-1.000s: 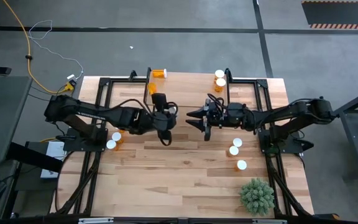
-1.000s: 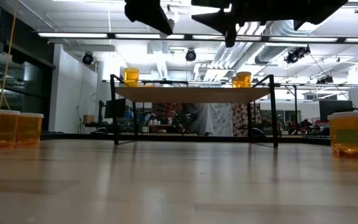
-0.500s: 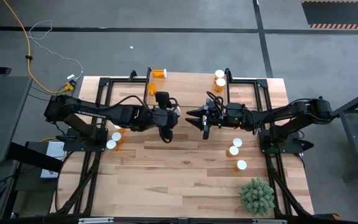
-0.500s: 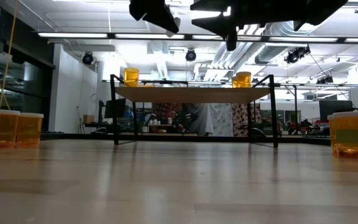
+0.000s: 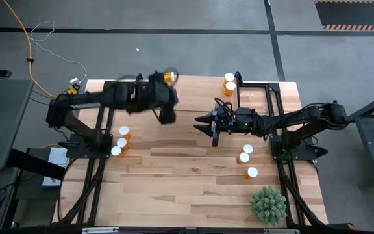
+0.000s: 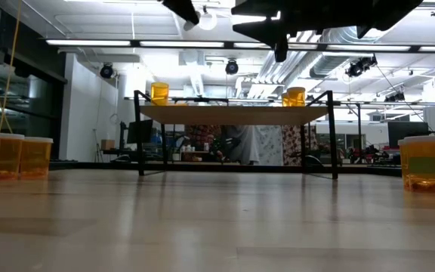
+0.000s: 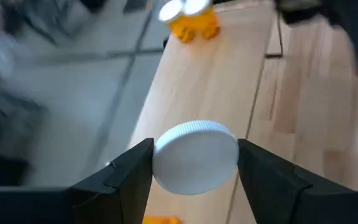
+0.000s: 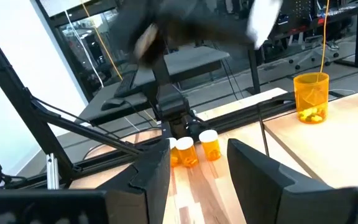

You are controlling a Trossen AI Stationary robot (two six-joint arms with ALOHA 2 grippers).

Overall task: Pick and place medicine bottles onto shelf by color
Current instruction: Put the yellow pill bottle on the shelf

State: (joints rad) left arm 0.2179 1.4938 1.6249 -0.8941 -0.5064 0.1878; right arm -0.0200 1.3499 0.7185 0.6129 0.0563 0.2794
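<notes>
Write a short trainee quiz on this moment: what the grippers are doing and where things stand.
1. True or false: the left gripper is shut on a white-capped bottle.
2. Pick one: the plant stands on the side of A) the left arm, B) the right arm.
3. Fill in: the right gripper is open over the middle of the table and holds ____.

Key: 1 true; 2 B; 3 nothing.
</notes>
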